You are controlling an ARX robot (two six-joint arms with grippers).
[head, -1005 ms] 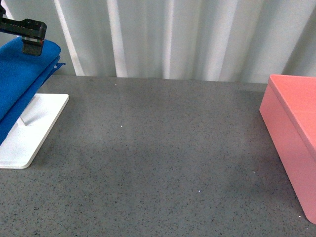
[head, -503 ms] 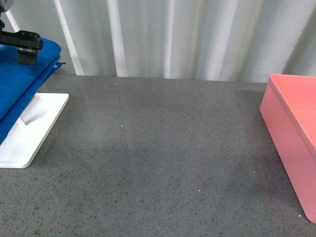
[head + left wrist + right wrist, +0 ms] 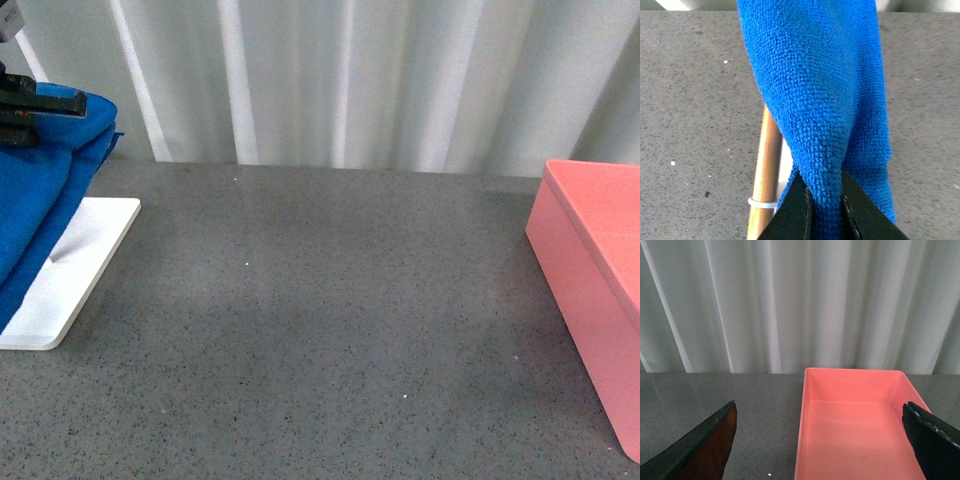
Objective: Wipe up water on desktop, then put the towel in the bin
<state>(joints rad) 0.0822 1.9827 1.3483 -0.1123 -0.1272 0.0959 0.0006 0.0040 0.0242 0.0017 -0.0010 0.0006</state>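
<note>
As our L gripper [image 3: 824, 206] slid left over the last sec, fingers pinching the towel [image 3: 815, 100] draped on the rack [image 3: 75, 260], we judged pull-off under way — R gripper [image 3: 819, 410] fingers apart by the bin [image 3: 850, 374], desktop [image 3: 330, 320] unwiped.

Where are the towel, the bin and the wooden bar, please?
towel [image 3: 820, 100], left wrist view, middle of the cloth.
bin [image 3: 855, 435], right wrist view, bare inner floor.
wooden bar [image 3: 768, 160], left wrist view, its bare shaft.

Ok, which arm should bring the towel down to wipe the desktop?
Left. Its claw is shut on the towel at the rack; the right claw is open, facing the bin, holding nothing.
</note>
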